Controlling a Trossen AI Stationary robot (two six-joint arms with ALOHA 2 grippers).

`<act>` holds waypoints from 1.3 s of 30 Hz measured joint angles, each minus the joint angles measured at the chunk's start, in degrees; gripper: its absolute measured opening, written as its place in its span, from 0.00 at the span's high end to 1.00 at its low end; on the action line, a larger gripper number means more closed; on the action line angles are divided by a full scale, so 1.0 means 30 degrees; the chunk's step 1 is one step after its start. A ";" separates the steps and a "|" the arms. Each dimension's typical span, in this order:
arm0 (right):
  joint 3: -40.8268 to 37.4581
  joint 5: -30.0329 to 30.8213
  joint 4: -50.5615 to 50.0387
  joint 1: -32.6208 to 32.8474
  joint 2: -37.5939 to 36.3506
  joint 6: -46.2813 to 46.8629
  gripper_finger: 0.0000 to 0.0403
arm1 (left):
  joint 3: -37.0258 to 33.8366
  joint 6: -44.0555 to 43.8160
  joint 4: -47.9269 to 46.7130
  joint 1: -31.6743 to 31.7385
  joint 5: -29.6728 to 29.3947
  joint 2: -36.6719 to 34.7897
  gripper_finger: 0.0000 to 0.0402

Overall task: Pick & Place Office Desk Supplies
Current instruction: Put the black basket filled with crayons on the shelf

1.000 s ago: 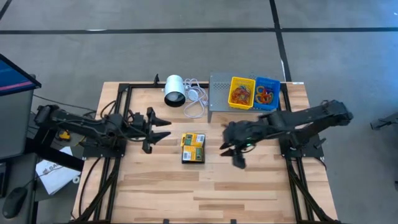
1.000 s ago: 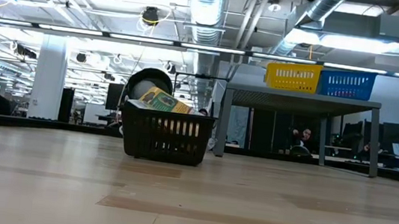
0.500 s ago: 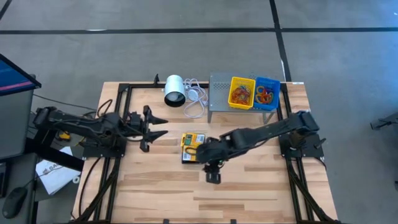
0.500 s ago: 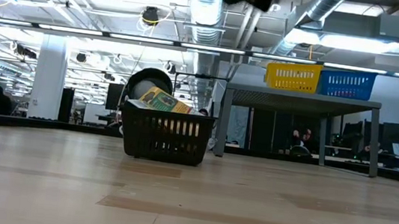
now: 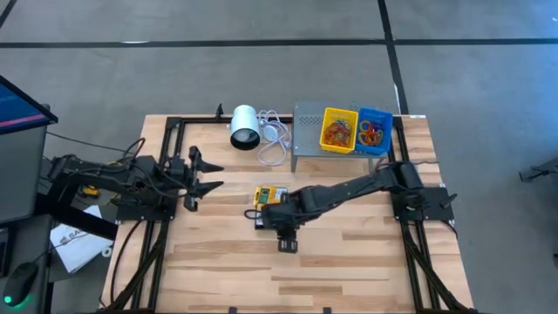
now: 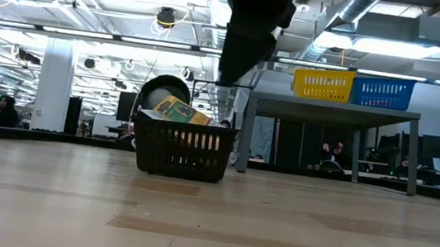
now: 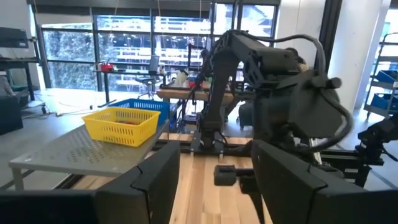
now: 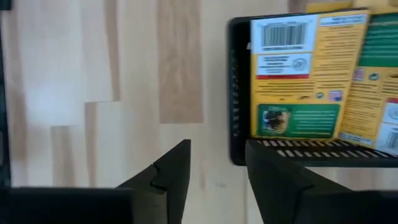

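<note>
Black mesh, the bin (image 5: 265,213) sat mid-table holding yellow-and-green packets (image 8: 311,81). The right gripper (image 5: 281,225) hung just at its 5 o'clock, fingers parted, holding nothing. The left gripper (image 5: 199,173) waited at 9 o'clock, spread and empty. Yellow bin (image 5: 340,129) and blue bin (image 5: 374,129) stood on the grey stand (image 5: 307,131) at 1 o'clock.

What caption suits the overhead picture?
Right gripper hovers over black bin of packets; left gripper waits aside.
</note>
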 joint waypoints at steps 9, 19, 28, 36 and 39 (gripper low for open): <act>0.0000 -0.0170 0.0064 -0.0409 0.0331 -0.0104 0.55 | -0.0104 0.0000 -0.0093 0.0000 0.0007 -0.0427 0.51; -0.0036 -0.0126 -0.0019 -0.0395 0.1621 -0.0413 0.52 | -0.0104 -0.0003 -0.0086 0.0000 0.0007 -0.0410 0.51; -0.0007 -0.0068 -0.0099 -0.0424 0.2787 -0.0824 0.53 | -0.0104 -0.0006 -0.0086 0.0000 0.0015 -0.0410 0.51; -0.0007 -0.0072 0.0466 -0.0678 0.3080 -0.1020 0.56 | -0.0104 -0.0007 -0.0042 0.0000 0.0015 -0.0410 0.51; -0.0007 -0.0070 0.0824 -0.0792 0.3080 -0.1017 0.58 | -0.0104 -0.0007 -0.0042 0.0000 0.0015 -0.0410 0.51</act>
